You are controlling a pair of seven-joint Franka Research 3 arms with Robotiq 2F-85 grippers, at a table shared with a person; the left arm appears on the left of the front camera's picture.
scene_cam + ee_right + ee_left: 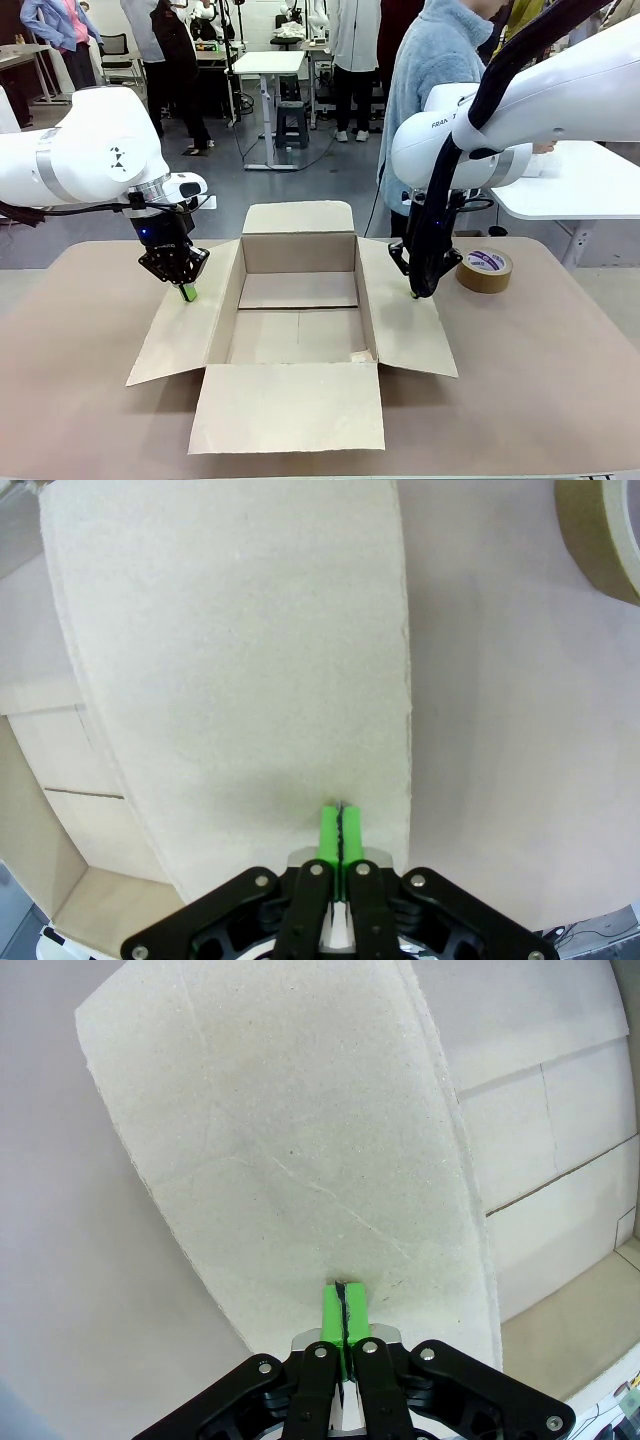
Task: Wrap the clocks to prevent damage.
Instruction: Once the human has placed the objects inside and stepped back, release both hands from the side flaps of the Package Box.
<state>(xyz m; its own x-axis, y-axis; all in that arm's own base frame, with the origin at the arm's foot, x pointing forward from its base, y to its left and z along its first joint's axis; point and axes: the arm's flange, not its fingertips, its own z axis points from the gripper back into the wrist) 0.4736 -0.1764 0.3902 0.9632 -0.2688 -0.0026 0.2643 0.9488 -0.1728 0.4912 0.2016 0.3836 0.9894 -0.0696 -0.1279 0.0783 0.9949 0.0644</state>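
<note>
The bubble-wrapped bundle of clocks is out of view. A brown cardboard box stands open in the middle of the table, all flaps spread, with nothing inside. My left gripper is shut, green pads pressed together, its tips at the box's left flap. Across the box, my right gripper is also shut with nothing between its pads, tips at the right flap.
A brown tape roll lies on the table right of the box. A person in a light blue fleece stands at the far side. Behind on the right stands a white table.
</note>
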